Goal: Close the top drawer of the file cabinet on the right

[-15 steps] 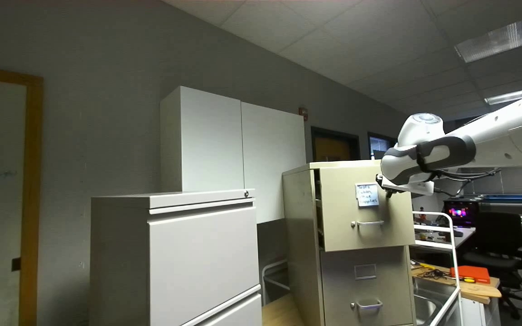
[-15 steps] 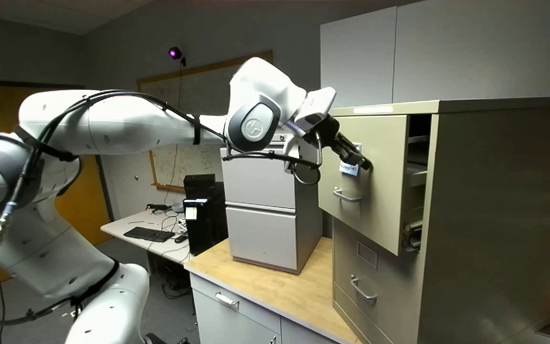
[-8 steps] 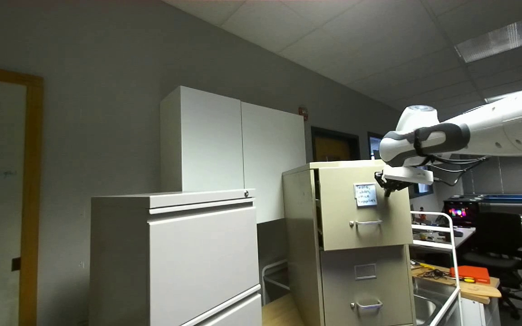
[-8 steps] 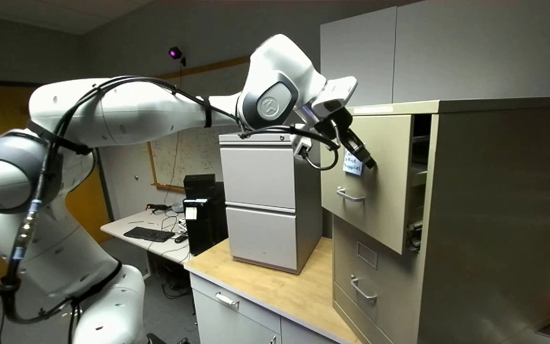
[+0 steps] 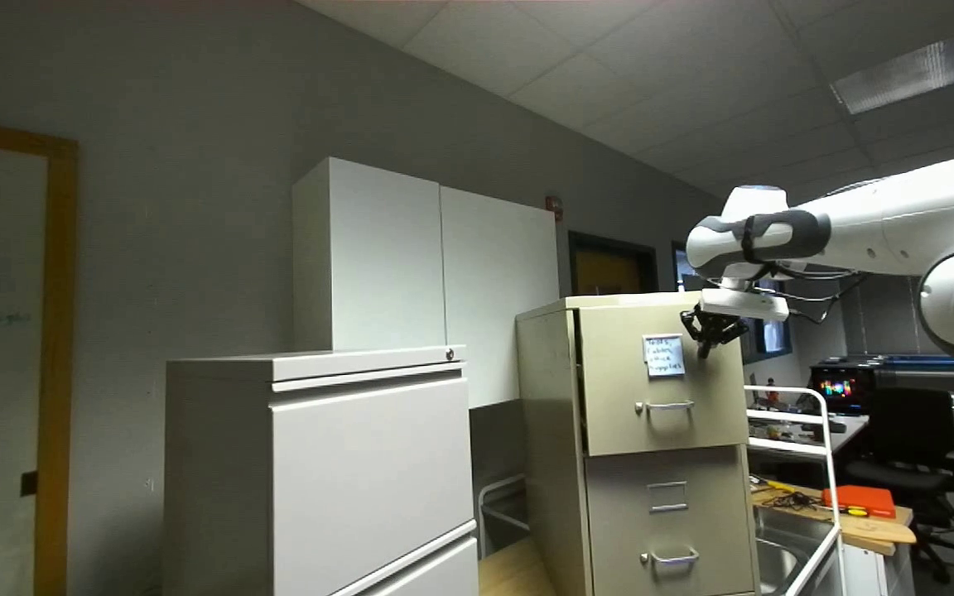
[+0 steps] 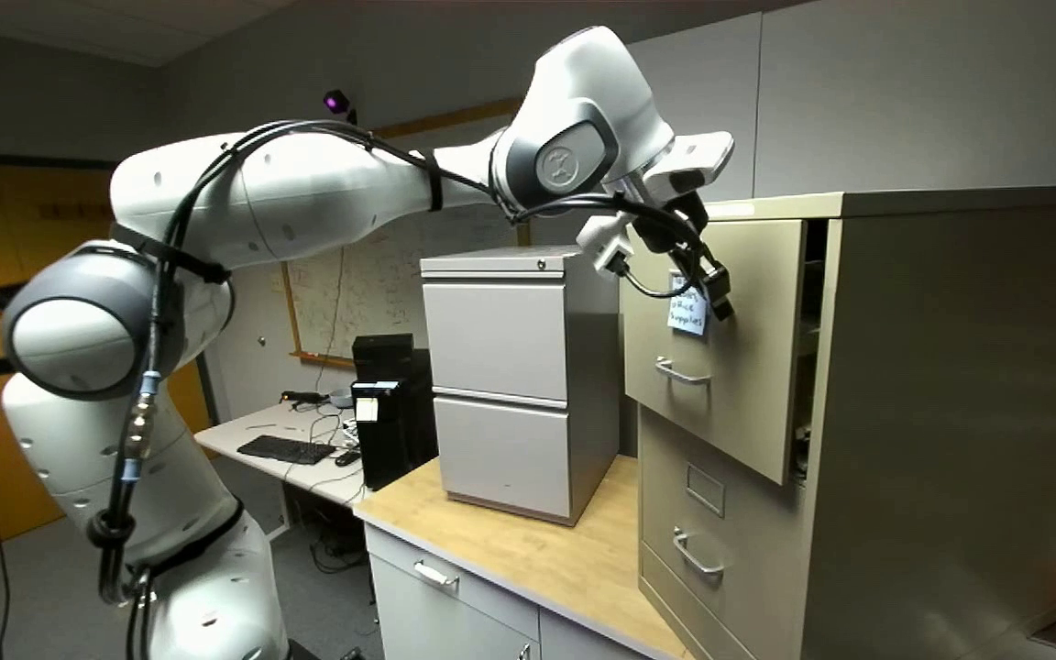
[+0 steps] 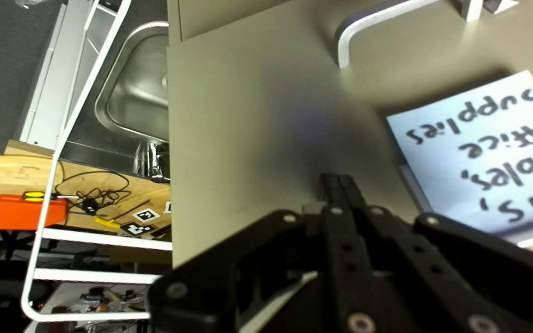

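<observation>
The beige file cabinet (image 5: 547, 430) stands upright; its side also shows in an exterior view (image 6: 950, 412). Its top drawer (image 6: 753, 385) stands out a little from the cabinet, with a narrow dark gap along its side. The drawer front carries a white-blue label (image 5: 664, 356) and a metal handle (image 6: 682, 373). In the wrist view the drawer front (image 7: 248, 115) fills the middle, and the label (image 7: 484, 152) is at the right, upside down. My gripper (image 7: 339, 178) is shut and empty, fingers together. Its tips appear to touch the drawer front beside the label and above the handle.
A pale grey cabinet (image 6: 500, 339) stands on a wooden counter (image 6: 510, 559) beside the file cabinet. White wall cupboards (image 5: 386, 257) hang behind. A white metal rack (image 5: 829, 463) and a steel sink (image 7: 141, 83) are beyond the cabinet's far side.
The top drawer has slid inward and the gap at its side has narrowed. My gripper has moved with it against the front, and its wrist has tilted more downward.
</observation>
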Controlling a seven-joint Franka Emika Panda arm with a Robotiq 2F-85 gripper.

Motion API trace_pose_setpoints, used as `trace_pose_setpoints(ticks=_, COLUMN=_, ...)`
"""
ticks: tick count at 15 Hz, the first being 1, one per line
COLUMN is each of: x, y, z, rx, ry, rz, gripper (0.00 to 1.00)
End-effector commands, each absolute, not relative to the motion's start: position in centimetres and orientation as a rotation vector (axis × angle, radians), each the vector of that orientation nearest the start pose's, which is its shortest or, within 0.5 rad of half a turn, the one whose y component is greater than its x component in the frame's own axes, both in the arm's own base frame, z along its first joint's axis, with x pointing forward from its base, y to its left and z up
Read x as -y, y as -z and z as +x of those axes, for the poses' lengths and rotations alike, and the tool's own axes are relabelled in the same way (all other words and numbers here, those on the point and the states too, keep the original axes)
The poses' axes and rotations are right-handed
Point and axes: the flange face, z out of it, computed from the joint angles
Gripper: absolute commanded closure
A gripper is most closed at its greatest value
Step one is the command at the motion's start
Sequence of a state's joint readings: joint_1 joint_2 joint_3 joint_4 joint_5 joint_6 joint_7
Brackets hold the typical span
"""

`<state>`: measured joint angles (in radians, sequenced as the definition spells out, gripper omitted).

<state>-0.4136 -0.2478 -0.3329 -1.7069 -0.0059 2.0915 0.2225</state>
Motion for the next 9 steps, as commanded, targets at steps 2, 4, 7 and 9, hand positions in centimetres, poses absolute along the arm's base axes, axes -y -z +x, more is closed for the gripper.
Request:
trace_pose_setpoints(ticks=2, x=38.4, y=-75.2, z=42.6, rx=-1.339, ry=1.027, rz=-2.719, gripper=1.0)
trace_pose_setpoints(ticks=4, x=38.8, y=-75.5, z=43.1, rx=-1.323, ry=0.997, rz=-2.727, gripper=1.0)
trace_pose_setpoints(ticks=7, x=39.5, y=-75.6, z=43.9, rx=-1.308, ry=0.953, rz=-2.733, gripper=1.0)
trace_pose_setpoints(ticks=9, x=39.9, y=-75.6, z=44.5, rx=-1.301, ry=0.925, rz=-2.737, gripper=1.0)
